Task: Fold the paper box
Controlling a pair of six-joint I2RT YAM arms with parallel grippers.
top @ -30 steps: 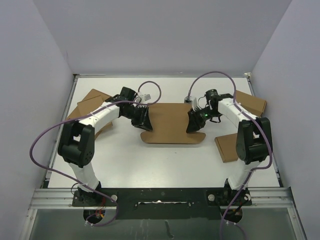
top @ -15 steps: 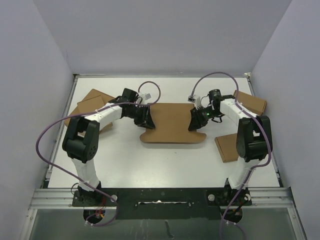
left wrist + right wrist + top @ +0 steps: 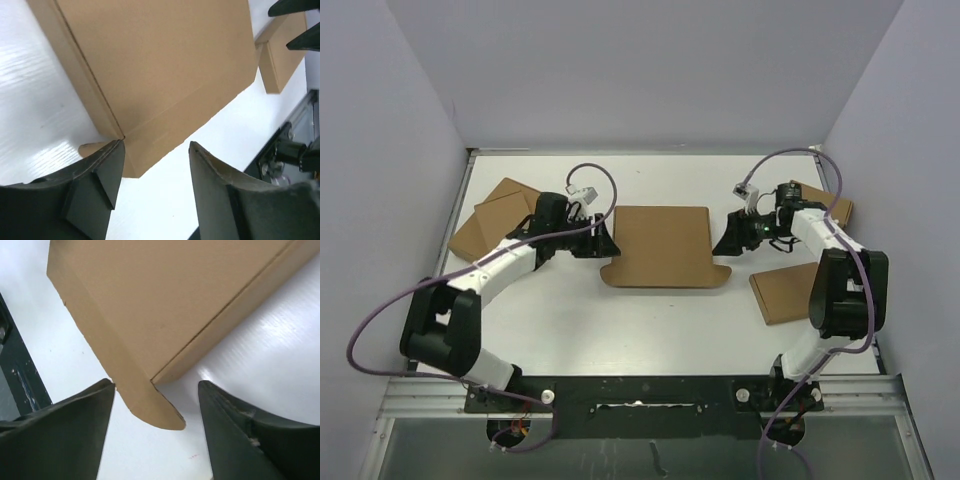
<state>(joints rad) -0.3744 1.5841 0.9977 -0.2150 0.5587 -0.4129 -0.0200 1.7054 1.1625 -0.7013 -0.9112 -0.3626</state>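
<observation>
The paper box (image 3: 660,245) lies closed in the middle of the table, a plain brown slab with a rounded tab sticking out at each near corner. My left gripper (image 3: 604,243) stands open just off the box's left side, touching nothing. In the left wrist view the left gripper (image 3: 156,150) frames the paper box (image 3: 160,65) and its near corner. My right gripper (image 3: 724,242) is open just off the right side. The right wrist view has the right gripper (image 3: 157,385) open around bare table, with the paper box (image 3: 160,305) and its tab (image 3: 157,410) ahead.
Smaller flat brown boxes lie at the back left (image 3: 500,215), back right (image 3: 825,205) and right front (image 3: 785,293); the last also shows as a flat box (image 3: 280,60) in the left wrist view. A black rail (image 3: 640,395) runs along the near edge. Grey walls enclose the table.
Both grippers have opened and pulled outward off the box's sides, left arm to the left, right arm to the right. The box now lies uncovered.
</observation>
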